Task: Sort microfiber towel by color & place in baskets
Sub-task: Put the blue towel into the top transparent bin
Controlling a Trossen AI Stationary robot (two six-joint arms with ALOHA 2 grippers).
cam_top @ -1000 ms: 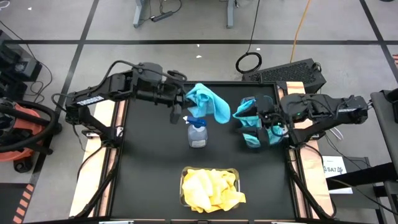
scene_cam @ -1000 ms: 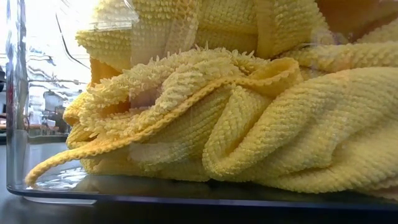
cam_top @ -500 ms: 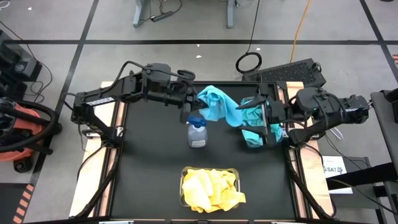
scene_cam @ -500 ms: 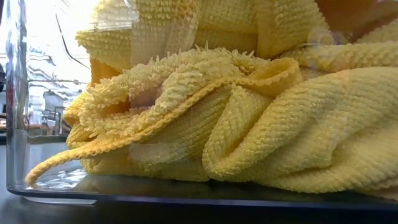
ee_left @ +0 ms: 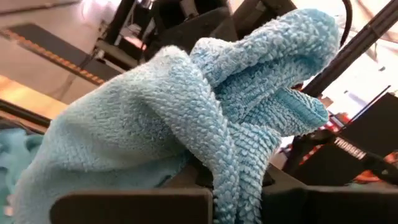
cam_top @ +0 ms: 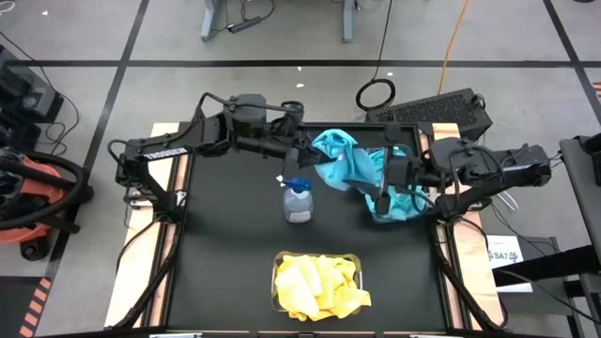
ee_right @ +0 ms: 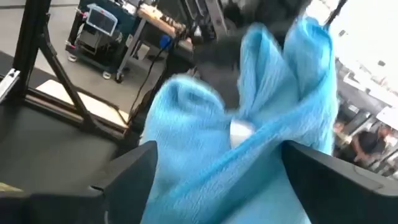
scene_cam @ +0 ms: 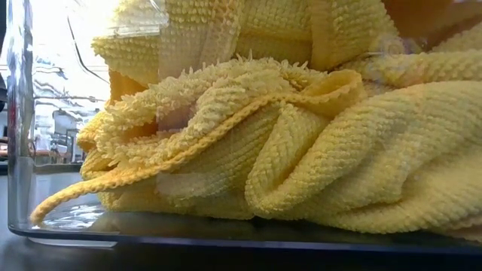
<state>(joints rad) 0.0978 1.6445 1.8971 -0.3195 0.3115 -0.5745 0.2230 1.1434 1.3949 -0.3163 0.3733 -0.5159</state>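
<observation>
Left gripper (cam_top: 302, 148) is clamped on a teal towel (cam_top: 343, 161), which hangs just ahead of it, right by the teal basket (cam_top: 399, 202). Right gripper (cam_top: 387, 178), jaws spread and empty, sits over that basket. Looks like a hand-over step; next the right gripper needs to take the towel and the left to let go.

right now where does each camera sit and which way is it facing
High: above the table, looking straight down; both arms, left gripper carrying a teal towel.
Low: at table height, against the clear basket of yellow towels; no arm.
Left wrist: on the left arm, its fingers clamping the teal towel.
Right wrist: open fingers facing that towel.
Shared: the teal towel.
</observation>
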